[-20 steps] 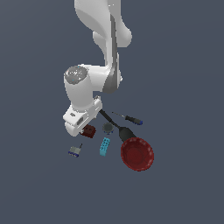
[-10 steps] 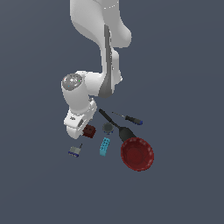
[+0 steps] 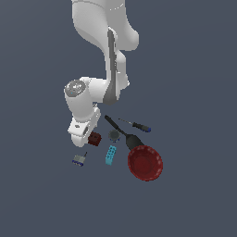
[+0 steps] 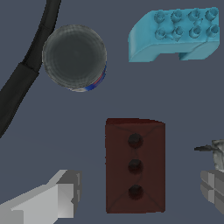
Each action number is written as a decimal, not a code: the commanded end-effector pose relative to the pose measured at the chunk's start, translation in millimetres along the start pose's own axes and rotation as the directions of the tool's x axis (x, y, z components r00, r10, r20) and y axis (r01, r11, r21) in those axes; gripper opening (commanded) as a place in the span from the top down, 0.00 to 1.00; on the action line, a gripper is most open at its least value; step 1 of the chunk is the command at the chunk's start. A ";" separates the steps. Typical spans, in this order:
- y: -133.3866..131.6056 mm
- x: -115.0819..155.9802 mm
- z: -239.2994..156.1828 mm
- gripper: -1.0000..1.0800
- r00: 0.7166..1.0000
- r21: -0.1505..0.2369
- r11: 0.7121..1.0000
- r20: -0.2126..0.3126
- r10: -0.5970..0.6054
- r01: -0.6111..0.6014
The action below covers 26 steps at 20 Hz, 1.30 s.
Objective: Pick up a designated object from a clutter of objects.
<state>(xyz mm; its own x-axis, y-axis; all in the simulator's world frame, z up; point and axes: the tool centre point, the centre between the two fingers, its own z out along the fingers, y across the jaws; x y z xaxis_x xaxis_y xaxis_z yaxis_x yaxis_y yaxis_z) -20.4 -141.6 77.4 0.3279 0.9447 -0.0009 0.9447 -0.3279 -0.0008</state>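
Dark red in colour, the block point(image 4: 135, 165) is seen in the wrist view lying flat between the two fingers of the hand point(image 4: 140, 192), with three round holes in a row down its upper face. One light grey finger point(image 4: 61, 194) stands to one side of the block and the other finger point(image 4: 213, 183) to the opposite side; both are clear of it, so the hand is spread apart and nothing is gripped. In the exterior view the hand point(image 3: 84, 137) is lowered over the clutter and the dark red block point(image 3: 95, 139) shows just beside its tip, on the side toward the exterior view's right.

Beyond the block from the hand, a grey round piece point(image 4: 75, 57) with a blue and red edge is seen, and near it a cyan holed brick point(image 4: 175, 33) lies on the grey surface point(image 4: 100, 105). A black-handled tool point(image 4: 22, 74) curves past the round piece on its far side from the brick. In the exterior view the cyan brick point(image 3: 110, 154) lies to the lower right of the hand, past the dark red block, the round piece point(image 3: 114, 134) just above the brick, and the black tool point(image 3: 122, 133) runs to a red bowl point(image 3: 145, 162). A blue-handled screwdriver point(image 3: 135, 125) lies apart beyond the tool, and a small grey-blue padlock-like piece point(image 3: 79, 160) rests below the hand.
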 end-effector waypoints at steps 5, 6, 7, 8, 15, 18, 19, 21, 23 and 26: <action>-0.3 0.2 8.1 0.04 1.000 0.000 1.000 0.000 -0.001 0.001; -0.4 0.2 11.6 0.04 1.000 0.000 1.000 0.000 -0.002 0.002; -0.6 0.3 15.8 0.04 1.000 0.000 1.000 0.000 -0.002 0.002; -0.7 0.3 20.6 0.04 1.000 0.000 1.000 0.000 -0.003 0.003; -0.8 0.2 47.9 0.04 1.000 0.000 1.000 0.000 -0.005 0.005; -0.7 0.1 50.6 0.04 1.000 0.000 1.000 0.000 -0.005 0.005; -0.7 0.1 50.6 1.00 1.000 0.000 1.000 0.000 -0.005 0.005; -0.7 0.1 50.6 1.00 1.000 0.000 1.000 0.000 -0.005 0.005; -0.7 0.1 50.6 1.00 1.000 0.000 1.000 0.000 -0.005 0.005; -0.7 0.1 50.6 1.00 1.000 0.000 1.000 0.000 -0.005 0.005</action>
<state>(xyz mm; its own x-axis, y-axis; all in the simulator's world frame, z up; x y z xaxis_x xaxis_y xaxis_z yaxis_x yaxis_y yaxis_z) -20.5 -141.5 27.6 0.3229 0.9464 -0.0004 0.9464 -0.3229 0.0011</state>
